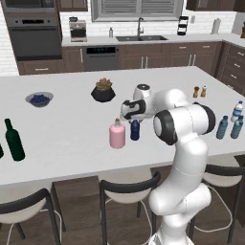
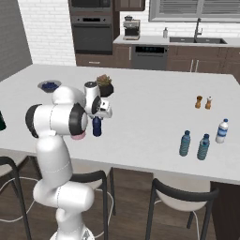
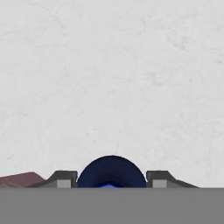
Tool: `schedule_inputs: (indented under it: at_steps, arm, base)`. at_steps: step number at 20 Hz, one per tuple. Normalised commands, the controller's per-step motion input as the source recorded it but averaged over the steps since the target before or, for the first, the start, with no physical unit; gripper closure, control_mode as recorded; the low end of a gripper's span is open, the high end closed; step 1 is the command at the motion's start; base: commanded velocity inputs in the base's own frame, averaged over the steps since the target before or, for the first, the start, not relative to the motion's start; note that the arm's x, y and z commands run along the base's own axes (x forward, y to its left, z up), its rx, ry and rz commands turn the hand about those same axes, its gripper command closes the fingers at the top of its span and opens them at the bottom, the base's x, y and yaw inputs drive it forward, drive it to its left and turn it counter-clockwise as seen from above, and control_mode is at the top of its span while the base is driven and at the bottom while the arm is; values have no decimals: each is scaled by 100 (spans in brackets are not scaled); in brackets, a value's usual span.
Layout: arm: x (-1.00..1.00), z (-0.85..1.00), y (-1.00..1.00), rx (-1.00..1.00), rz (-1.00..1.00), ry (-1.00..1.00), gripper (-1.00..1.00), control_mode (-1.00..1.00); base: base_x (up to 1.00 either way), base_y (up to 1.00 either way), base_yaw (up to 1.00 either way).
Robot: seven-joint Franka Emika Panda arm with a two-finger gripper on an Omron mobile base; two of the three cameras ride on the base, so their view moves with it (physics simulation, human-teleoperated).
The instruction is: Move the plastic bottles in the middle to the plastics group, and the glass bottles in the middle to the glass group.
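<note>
The small dark navy plastic bottle (image 1: 135,130) stands upright in the middle of the white marble counter (image 1: 67,124), just beside the squat pale-pink glass bottle with tan stopper (image 1: 117,135). In the hand view, the gripper (image 3: 111,178) is directly above the navy bottle, its two finger tips (image 3: 64,179) close against both sides of the bottle's round top, seemingly gripping it. Far to the right stands a group of small blue plastic water bottles (image 1: 230,125); at the far left, a tall dark green wine bottle (image 1: 14,140)
</note>
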Motion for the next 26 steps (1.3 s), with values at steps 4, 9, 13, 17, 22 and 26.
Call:
schedule_inputs:
  at_steps: [4, 9, 13, 17, 22, 26]
  arm:
    - [-22, -28, -6, -3, 0, 0, 100, -100]
    - [-35, 22, -40, -1, 0, -12, 100, -100]
    - [-61, 43, -73, 0, -4, -17, 100, -100]
    - [-58, 32, -72, 0, -5, -16, 100, -100]
    - [-50, 25, -69, 0, -7, -7, 100, -100]
    - [-47, 28, -44, 0, -7, 0, 100, -100]
  base:
    - [0, 0, 0]
    - [0, 0, 0]
    - [0, 0, 0]
    - [0, 0, 0]
    - [0, 0, 0]
    - [0, 0, 0]
